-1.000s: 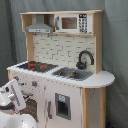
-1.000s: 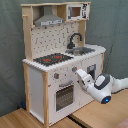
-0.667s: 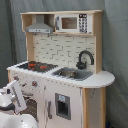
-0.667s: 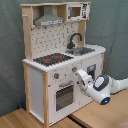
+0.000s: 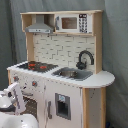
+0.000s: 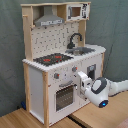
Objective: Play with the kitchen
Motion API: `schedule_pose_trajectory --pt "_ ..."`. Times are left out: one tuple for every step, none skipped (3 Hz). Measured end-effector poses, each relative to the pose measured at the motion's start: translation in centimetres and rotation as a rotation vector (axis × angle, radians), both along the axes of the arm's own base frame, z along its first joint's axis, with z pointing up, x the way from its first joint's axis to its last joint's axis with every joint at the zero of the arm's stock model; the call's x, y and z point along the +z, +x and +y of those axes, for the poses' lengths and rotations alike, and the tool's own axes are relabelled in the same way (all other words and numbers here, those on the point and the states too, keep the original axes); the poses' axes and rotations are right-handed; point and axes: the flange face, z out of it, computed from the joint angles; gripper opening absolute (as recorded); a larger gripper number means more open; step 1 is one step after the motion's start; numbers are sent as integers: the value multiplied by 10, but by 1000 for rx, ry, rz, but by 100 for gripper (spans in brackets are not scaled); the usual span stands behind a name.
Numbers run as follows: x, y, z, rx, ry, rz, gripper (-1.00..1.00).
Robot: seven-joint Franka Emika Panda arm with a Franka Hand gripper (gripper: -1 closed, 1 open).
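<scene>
Grey-green curtain cloth hangs behind the whole scene, and the kitchen [image 5: 60, 70] stands in front of it on a light wooden table top [image 6: 30, 119] that only the second exterior view shows. In both exterior views the kitchen fills the middle of the frame, with a grey hood [image 5: 39, 25] and a small microwave [image 5: 72, 22] on top, a black hob with red rings [image 5: 36, 65], and a sink [image 5: 72, 74] with a black faucet [image 5: 85, 59]. The white arm [image 6: 112, 87] comes in from the second exterior view's right, nearly level, and its round wrist bends toward the front panel of the kitchen. The gripper [image 6: 81, 79] is just beside the panel, to the right of the oven window [image 6: 65, 96] and a little under the knobs [image 6: 74, 69]; I cannot tell if it touches the panel, but it is released. In the first exterior view the gripper [image 5: 15, 95] appears low at the first exterior view's left, before the oven side. Both views show the small dark window [image 5: 62, 106] in the door under the sink.
</scene>
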Motion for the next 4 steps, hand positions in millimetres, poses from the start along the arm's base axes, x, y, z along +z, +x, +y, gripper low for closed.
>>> schedule_pose_trajectory --pt "-7 6 6 16 86 -18 100" --pt "-10 14 8 24 181 -39 100" --pt "-18 18 5 27 267 -49 100" --pt "-19 33 14 38 324 -9 100"
